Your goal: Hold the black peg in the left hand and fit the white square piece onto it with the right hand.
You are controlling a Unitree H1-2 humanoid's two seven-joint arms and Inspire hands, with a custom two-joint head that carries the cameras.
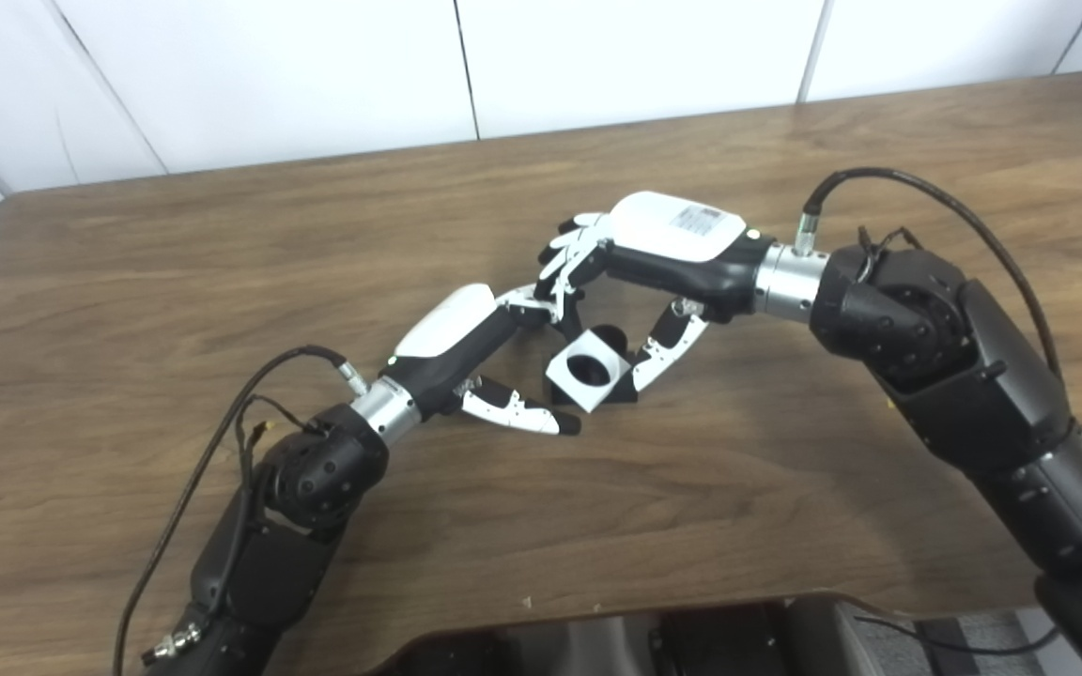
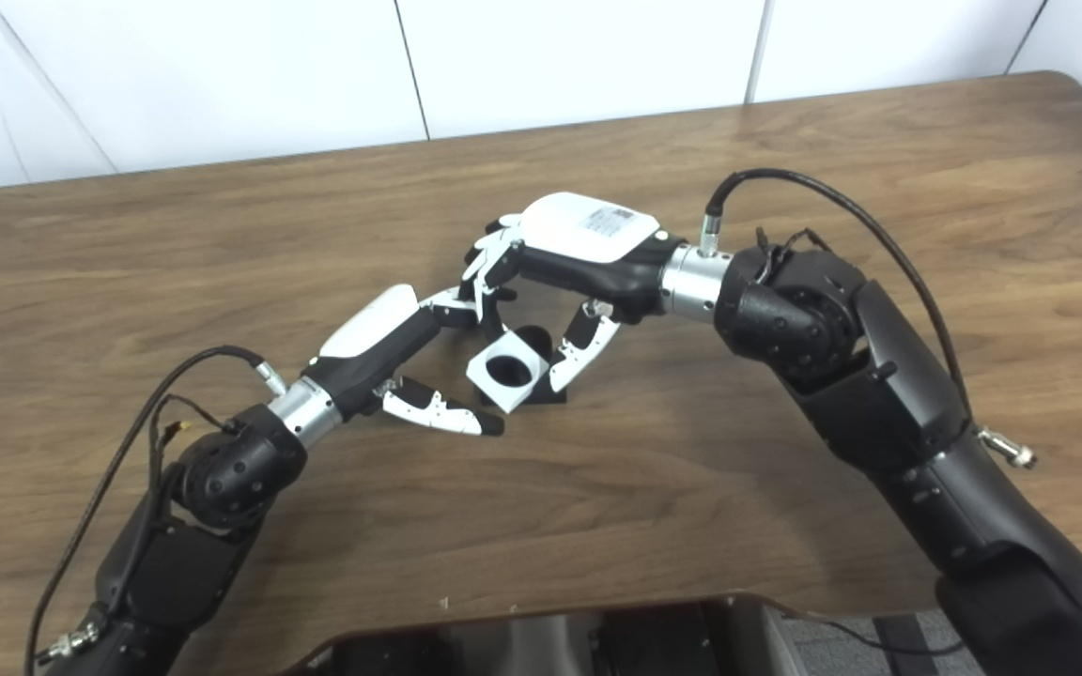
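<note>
The white square piece (image 1: 583,373), with a round hole in its face, sits tilted in the middle of the wooden table (image 1: 222,244). The black peg (image 1: 609,334) shows just behind it, and the peg's dark base (image 2: 548,395) pokes out below. My left hand (image 1: 461,343) closes in from the left, thumb (image 1: 527,415) low in front and fingers behind the piece, not gripping the peg. My right hand (image 1: 663,249) reaches over from the right. Its thumb (image 2: 580,352) presses the piece's right side and its fingers (image 2: 489,258) curl over the top. Contact points are partly hidden.
The table's far edge meets a white panelled wall (image 1: 316,75). A cable (image 1: 954,216) loops off my right wrist and another cable (image 1: 212,451) off my left forearm. The robot's dark body (image 1: 654,638) fills the bottom edge.
</note>
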